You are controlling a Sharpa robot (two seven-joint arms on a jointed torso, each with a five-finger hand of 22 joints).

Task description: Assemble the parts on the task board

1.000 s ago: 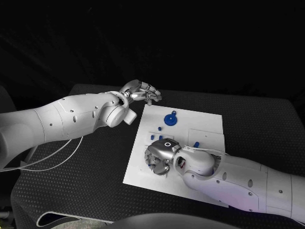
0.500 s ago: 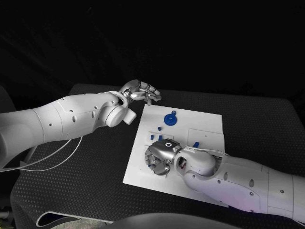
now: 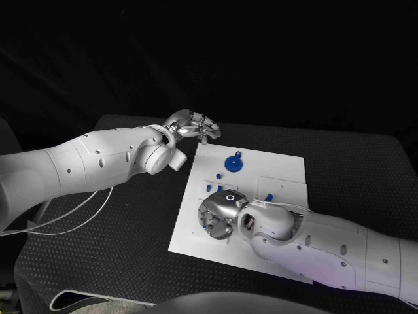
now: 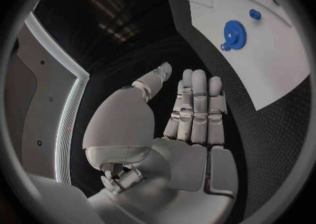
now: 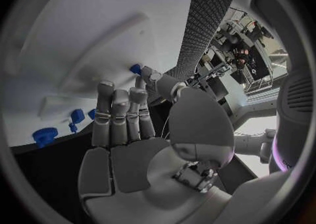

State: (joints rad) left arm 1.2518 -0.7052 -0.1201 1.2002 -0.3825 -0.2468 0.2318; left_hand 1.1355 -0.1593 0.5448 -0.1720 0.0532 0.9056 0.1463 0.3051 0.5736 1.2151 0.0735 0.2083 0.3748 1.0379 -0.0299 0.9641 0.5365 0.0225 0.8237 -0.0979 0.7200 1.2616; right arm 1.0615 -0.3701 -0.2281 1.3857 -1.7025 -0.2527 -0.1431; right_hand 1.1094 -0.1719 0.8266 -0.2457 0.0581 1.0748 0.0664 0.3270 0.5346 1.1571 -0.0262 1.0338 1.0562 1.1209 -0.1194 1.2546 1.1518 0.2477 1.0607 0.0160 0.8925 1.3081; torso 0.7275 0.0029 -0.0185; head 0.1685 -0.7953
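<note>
Nearest, the right hand hovers low over the near half of the white task board, palm toward it, fingers extended and close together, holding a small blue part between thumb and forefinger. Small blue parts stand on the board just beyond that hand. Further on, a blue gear lies near the board's far edge. Off the board's far left corner, over the black tabletop, the left hand is empty, its fingers straight and side by side, apart from the gear.
</note>
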